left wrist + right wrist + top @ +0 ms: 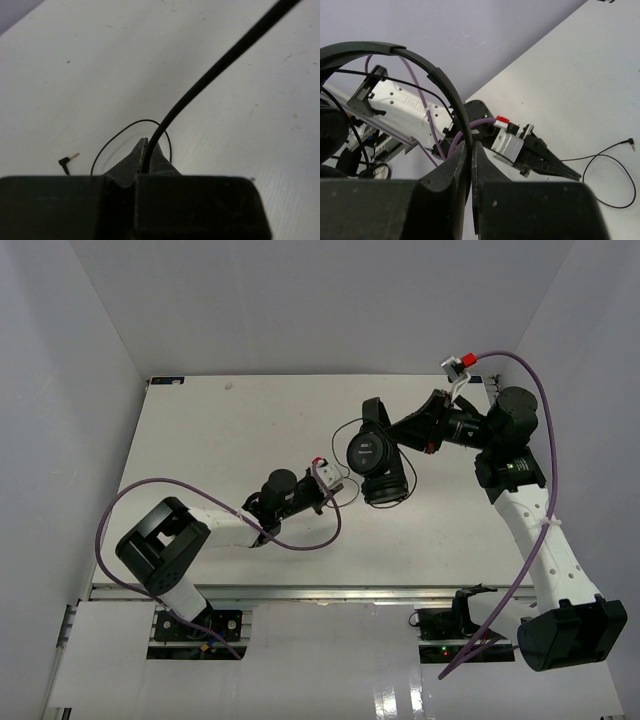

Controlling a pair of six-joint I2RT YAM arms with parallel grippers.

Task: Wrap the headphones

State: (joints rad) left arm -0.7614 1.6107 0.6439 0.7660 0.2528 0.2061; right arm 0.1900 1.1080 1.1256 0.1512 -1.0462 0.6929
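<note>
Your left pincer (145, 150) is closed tight, with the headphones' thin black cable (210, 75) caught between its tips. From the pinch the cable runs up and away to the right. A slack loop of it lies on the white counter (220, 440) just beyond the tips. The plug (69, 161) rests on the counter to the left of that loop.

Further right, near the middle of the counter in the top view, you find the headphones (372, 452). One round earcup faces the camera and the other sits just below it. The facing earcup carries a small line of white lettering, too small to read. There is faint grey writing on the white link of the left arm (405, 107) in the right wrist view, and you cannot read that either.

Your right pincer (469, 147) is shut on the headband (420, 57), which arcs up and over to the left from the grip. The earcups do not touch the counter.
</note>
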